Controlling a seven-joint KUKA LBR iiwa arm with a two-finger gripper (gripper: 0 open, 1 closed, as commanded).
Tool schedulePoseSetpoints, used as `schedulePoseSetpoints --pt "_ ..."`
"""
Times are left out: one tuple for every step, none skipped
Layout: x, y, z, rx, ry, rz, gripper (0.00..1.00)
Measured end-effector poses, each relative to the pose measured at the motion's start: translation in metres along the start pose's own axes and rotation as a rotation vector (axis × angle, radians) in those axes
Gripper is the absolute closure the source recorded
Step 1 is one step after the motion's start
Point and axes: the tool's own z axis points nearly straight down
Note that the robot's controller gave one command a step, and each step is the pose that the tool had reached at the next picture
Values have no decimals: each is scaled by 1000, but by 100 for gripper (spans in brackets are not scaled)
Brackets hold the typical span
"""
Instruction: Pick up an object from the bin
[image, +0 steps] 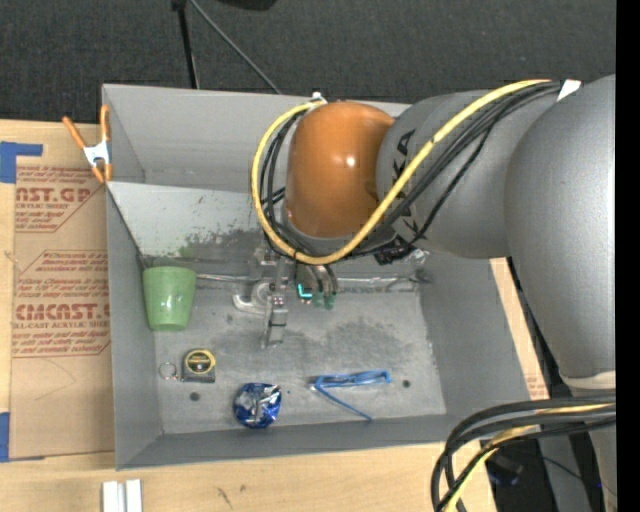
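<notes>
My gripper (274, 326) hangs below the orange cover, low over the bin floor near its middle. A shiny silver metal thing (245, 296) is part of it, with the bin's seam running left towards a green plastic cup (168, 296). The cup lies by the left wall. A small yellow and black tape measure (200, 365) sits in front of the cup. A crumpled blue wrapper ball (257, 405) lies near the front wall, below the gripper.
A thin blue strip (350, 382) lies on the floor at the front right. The arm and its yellow cables cover the back right of the bin. Bare floor shows between the gripper and the front things.
</notes>
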Motion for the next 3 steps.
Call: schedulePoseSetpoints --pt "80 -13 96 1 -6 -413 0" --pt "74 -83 85 4 -6 -720 0" --pt "74 -81 85 1 -6 -722 100"
